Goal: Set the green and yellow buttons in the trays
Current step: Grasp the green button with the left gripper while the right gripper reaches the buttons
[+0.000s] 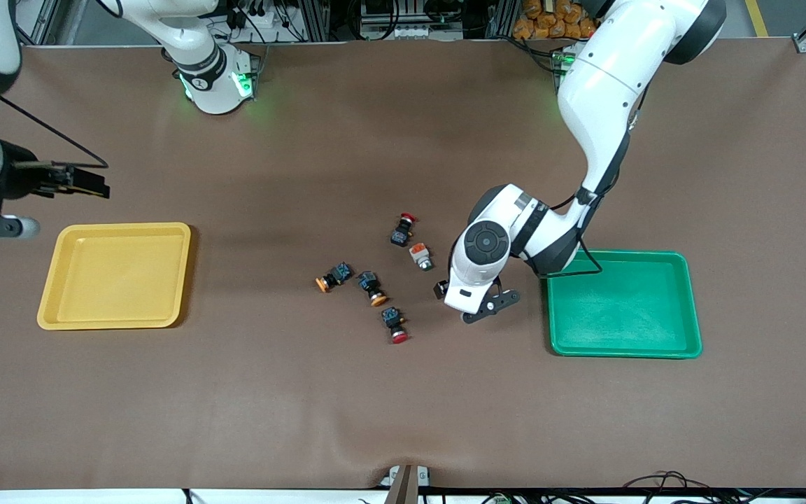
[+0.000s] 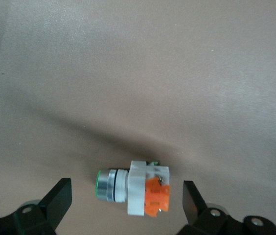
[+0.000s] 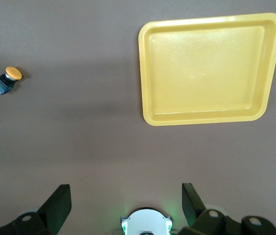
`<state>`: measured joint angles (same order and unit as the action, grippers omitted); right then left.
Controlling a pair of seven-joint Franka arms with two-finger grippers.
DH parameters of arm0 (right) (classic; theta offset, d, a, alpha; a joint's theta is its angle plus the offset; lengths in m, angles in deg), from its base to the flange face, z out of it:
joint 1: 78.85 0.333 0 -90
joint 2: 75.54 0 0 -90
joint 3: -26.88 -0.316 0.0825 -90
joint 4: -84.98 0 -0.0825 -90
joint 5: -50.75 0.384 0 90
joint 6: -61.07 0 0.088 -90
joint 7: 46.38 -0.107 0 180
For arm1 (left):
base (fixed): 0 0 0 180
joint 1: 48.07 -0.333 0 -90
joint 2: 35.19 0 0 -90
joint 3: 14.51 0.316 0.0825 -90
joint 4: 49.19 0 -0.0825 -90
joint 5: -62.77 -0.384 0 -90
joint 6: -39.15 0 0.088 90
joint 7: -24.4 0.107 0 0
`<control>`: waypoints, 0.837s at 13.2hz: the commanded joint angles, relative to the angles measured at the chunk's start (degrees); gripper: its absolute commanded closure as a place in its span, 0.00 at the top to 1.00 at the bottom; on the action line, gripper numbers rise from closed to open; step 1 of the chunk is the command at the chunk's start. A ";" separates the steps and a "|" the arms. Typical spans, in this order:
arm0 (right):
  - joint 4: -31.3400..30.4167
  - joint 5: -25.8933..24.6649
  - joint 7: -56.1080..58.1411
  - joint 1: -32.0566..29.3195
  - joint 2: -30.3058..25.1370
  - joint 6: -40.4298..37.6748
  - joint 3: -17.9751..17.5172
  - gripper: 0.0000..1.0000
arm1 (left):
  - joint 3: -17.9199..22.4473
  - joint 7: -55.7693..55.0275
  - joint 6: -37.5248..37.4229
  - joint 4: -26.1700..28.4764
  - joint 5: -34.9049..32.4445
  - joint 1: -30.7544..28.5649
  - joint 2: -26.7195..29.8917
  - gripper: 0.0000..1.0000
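Moving wide open high over the table's right-arm end, the right gripper (image 3: 123,205) has the yellow tray (image 1: 115,276) at its five o'clock. The buttons lie scattered mid-table. At their three o'clock, the left gripper (image 2: 126,203) straddles a white-and-orange green button (image 2: 133,187), fingers apart, beside the green tray (image 1: 623,304).

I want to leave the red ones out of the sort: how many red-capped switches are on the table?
2. One red-capped switch lies farthest from the front camera in the cluster; the other lies nearest to it. The left gripper may hide more.
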<state>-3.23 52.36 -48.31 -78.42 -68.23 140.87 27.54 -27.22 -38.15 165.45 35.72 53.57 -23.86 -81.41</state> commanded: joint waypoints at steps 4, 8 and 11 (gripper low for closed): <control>0.41 1.02 -17.38 3.50 3.48 -0.35 -0.31 1.00 | 0.23 -1.52 3.86 -0.61 -1.61 0.84 -2.20 1.00; 0.32 5.04 -31.52 8.00 9.19 4.12 -0.31 1.00 | 0.23 -1.52 4.22 -0.26 -1.70 1.10 -2.64 1.00; 0.15 6.56 -42.24 11.07 12.18 7.46 -0.31 1.00 | 0.14 -1.44 4.31 -0.35 -1.70 1.28 -2.29 0.52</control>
<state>-3.48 57.66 -84.25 -68.81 -57.21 147.16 26.84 -27.24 -38.15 169.32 35.73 53.43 -23.11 -83.78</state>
